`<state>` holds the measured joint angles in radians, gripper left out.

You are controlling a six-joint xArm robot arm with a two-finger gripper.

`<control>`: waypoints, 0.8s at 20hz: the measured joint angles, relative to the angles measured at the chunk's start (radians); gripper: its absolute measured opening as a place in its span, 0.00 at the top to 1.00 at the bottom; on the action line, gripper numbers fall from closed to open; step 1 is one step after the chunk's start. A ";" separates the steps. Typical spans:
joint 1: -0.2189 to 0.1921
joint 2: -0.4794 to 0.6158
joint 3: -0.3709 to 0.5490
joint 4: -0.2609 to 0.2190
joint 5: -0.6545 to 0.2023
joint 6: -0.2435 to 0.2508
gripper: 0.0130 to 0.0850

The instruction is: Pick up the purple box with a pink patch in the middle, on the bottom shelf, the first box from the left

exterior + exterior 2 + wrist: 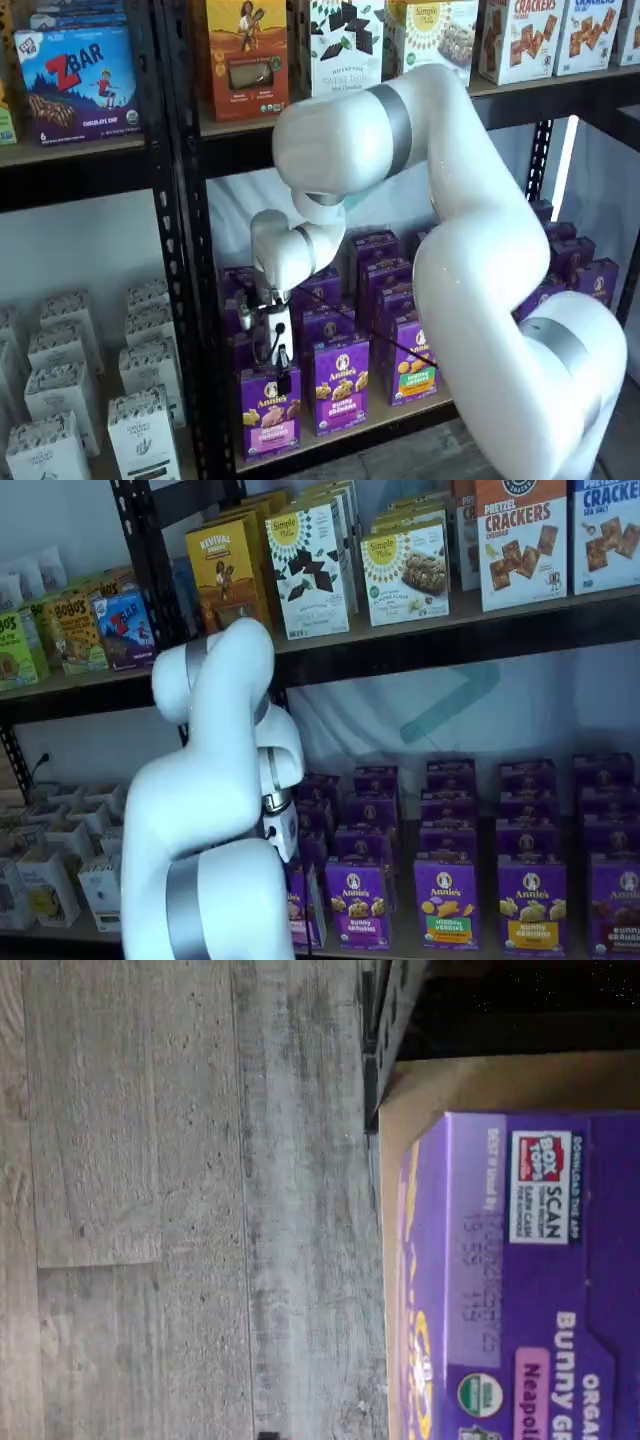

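The purple box (270, 412) with a pink patch stands upright at the left end of the bottom shelf (385, 420). My gripper (282, 382) hangs straight down over it. The white body is above and the black fingers reach the box's top edge. The fingers show side-on, spread to their widest, and nothing is lifted. The wrist view looks closely down on the box's purple top (520, 1280), which rests on the tan shelf board (480, 1080). In a shelf view the arm hides most of the box (304, 910).
Like purple boxes (340, 385) fill the rows to the right and behind, one with a green patch (415, 372). A black upright (185, 250) stands just left, with white boxes (60, 440) beyond it. The shelf above carries snack boxes (245, 50). Grey floor (150, 1200) lies below the rail.
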<state>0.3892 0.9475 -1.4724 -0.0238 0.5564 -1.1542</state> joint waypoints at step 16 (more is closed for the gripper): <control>-0.004 0.075 -0.081 0.019 0.025 -0.019 0.00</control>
<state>0.3848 1.0221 -1.5529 -0.0051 0.5818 -1.1736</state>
